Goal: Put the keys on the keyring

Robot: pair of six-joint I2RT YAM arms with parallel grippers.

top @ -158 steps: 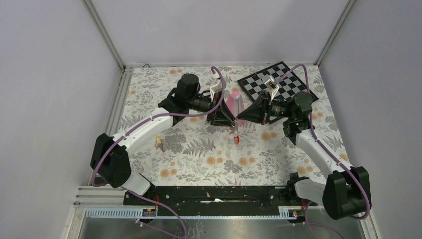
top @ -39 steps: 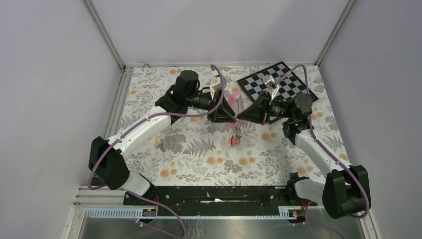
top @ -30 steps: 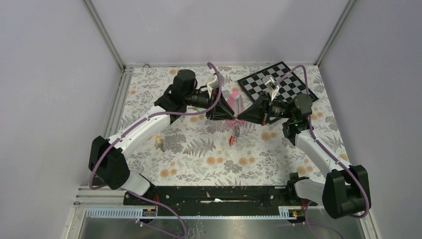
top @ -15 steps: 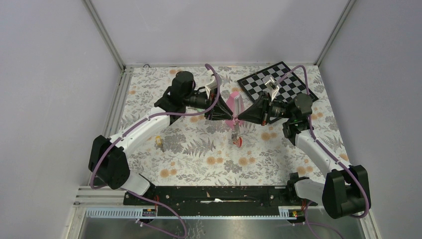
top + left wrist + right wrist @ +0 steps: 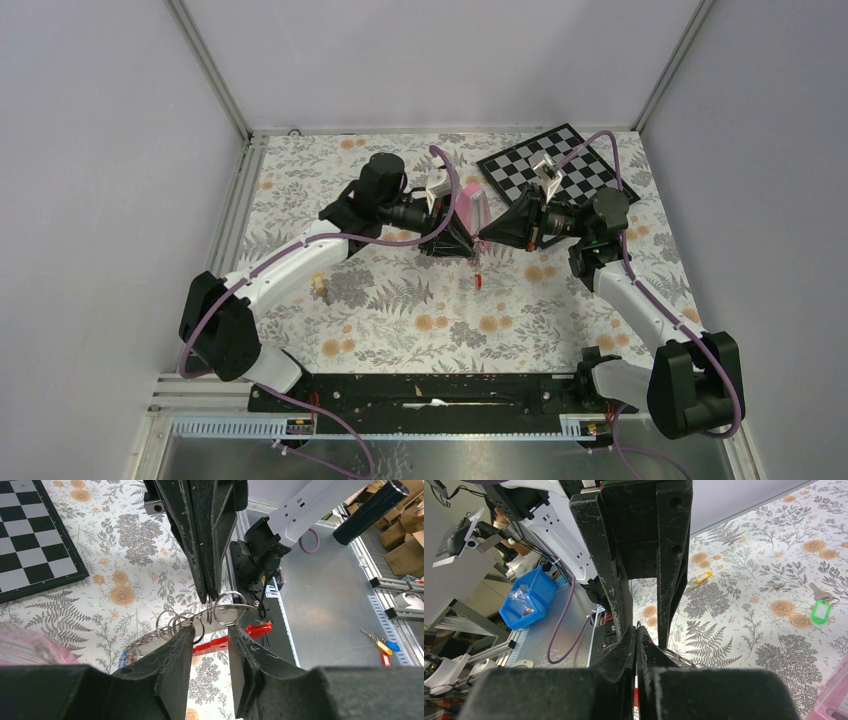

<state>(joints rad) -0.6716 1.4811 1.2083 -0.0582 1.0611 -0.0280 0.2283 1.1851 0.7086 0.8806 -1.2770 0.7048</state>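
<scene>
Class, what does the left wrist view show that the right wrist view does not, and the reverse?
Only the left wrist: the black-and-white checkered board, the brown cardboard boxes. Only the right wrist: the yellow-tagged metal key, the green-tagged metal key, the blue plastic bin. Both: the floral-printed tablecloth, the pink plastic object.

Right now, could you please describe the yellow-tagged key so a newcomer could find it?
Look at the floral table, left half, beside the left arm's white forearm. A small key lies there alone on the cloth. Its tag is yellow, while the other loose key's tag is green.
</scene>
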